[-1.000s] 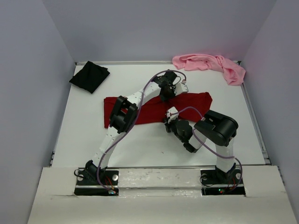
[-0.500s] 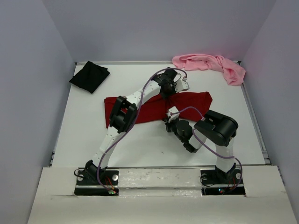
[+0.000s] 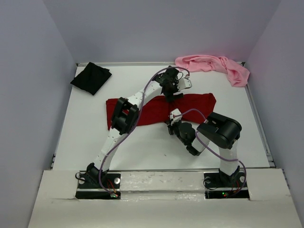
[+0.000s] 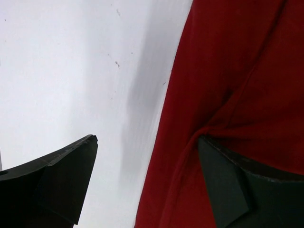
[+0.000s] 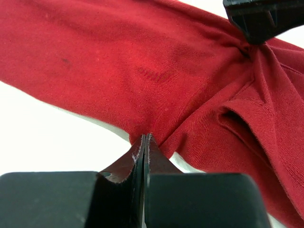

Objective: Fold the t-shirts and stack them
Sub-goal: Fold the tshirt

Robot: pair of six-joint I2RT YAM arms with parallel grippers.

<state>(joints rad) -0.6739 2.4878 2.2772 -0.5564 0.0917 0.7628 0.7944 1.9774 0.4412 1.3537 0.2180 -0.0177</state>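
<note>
The dark red t-shirt (image 3: 199, 104) lies as a long band across the middle of the table. My left gripper (image 3: 174, 90) hovers over its far edge with the jaws wide open. In the left wrist view that gripper (image 4: 147, 138) straddles the cloth's edge (image 4: 237, 71) and holds nothing. My right gripper (image 3: 172, 118) is at the shirt's near edge. In the right wrist view it (image 5: 145, 137) is shut on a pinch of red cloth (image 5: 118, 61), with creases running to its tips. The black t-shirt (image 3: 91, 78) lies folded at the far left. The light pink t-shirt (image 3: 213, 66) lies crumpled at the far right.
The white table (image 3: 142, 152) is bounded by a raised rim (image 3: 259, 123) and grey walls on three sides. Both arm bases stand at the near edge. The left arm's purple cable (image 3: 152, 85) loops above the red shirt.
My left gripper has opened and let go of the red shirt's far edge, shifting slightly toward the far side. The cloth there is still creased. The right gripper has stayed put.
</note>
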